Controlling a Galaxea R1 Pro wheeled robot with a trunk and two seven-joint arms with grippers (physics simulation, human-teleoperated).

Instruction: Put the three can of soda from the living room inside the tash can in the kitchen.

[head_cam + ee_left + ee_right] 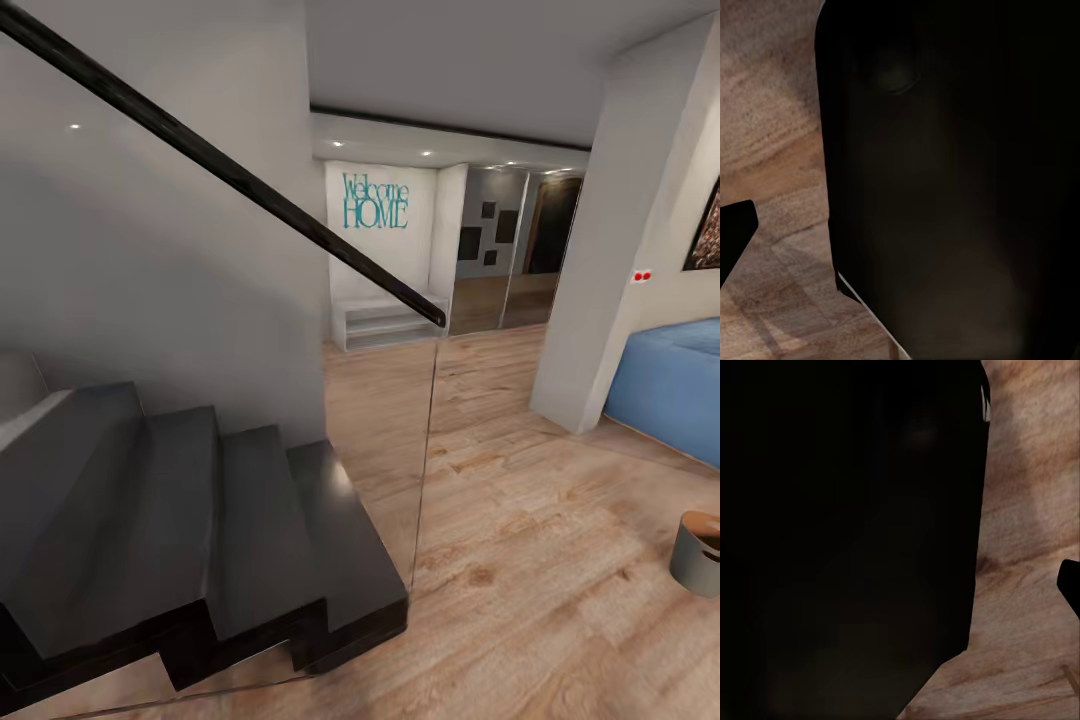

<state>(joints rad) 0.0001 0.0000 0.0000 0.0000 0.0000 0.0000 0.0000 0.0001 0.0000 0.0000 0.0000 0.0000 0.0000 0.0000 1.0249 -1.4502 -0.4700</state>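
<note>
Pale grey, brown inside, the tash can stands on the light wood plank floor at the head view's right edge, near the blue sofa. Teal wall lettering reads "Welcome HOME". Black stairs rise left. Whether either claw is apart or together cannot be told.

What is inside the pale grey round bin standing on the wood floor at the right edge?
The pale grey round bin shows a brown inner wall just below its rim. No cans are visible, but its lower interior is hidden by the near wall and picture edge.
</note>
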